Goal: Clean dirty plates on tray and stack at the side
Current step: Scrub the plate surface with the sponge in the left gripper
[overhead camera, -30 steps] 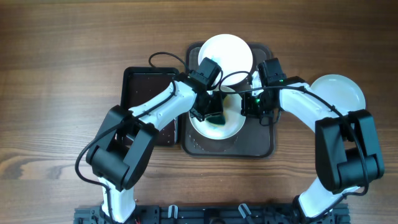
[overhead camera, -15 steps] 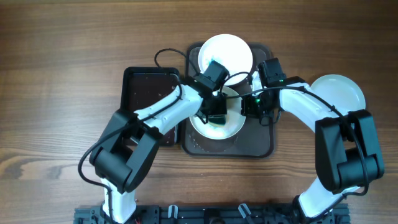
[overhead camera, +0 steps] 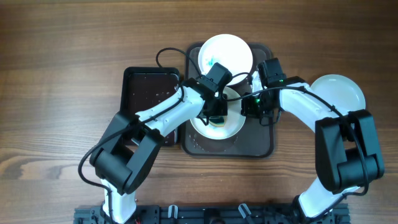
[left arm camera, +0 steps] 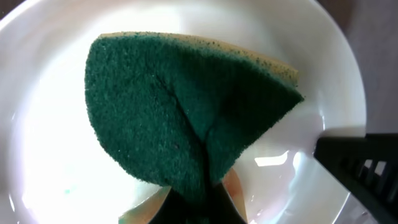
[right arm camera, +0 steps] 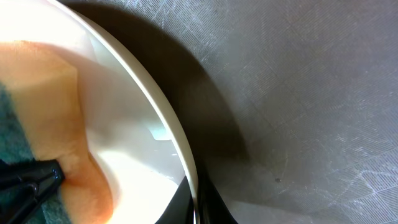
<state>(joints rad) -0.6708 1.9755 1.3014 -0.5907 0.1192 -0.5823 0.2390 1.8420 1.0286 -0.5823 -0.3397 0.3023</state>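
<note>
Item: green-faced yellow scrubbing sponge (left arm camera: 180, 118). L gripper (overhead camera: 216, 116) is now clamping it folded, having just closed. R gripper (overhead camera: 251, 107) is pinching rim of white round shallow plate (overhead camera: 231, 128), sitting in dark brown rectangular tray (overhead camera: 249, 147). Scrubbing prob. starting.

A wooden table (overhead camera: 62, 50) fills the overhead view, mid-brown with darker grain running left to right. Soft, even light falls across it, leaving only faint shadows. A black mounting rail (overhead camera: 205, 216) lines the bottom edge.
</note>
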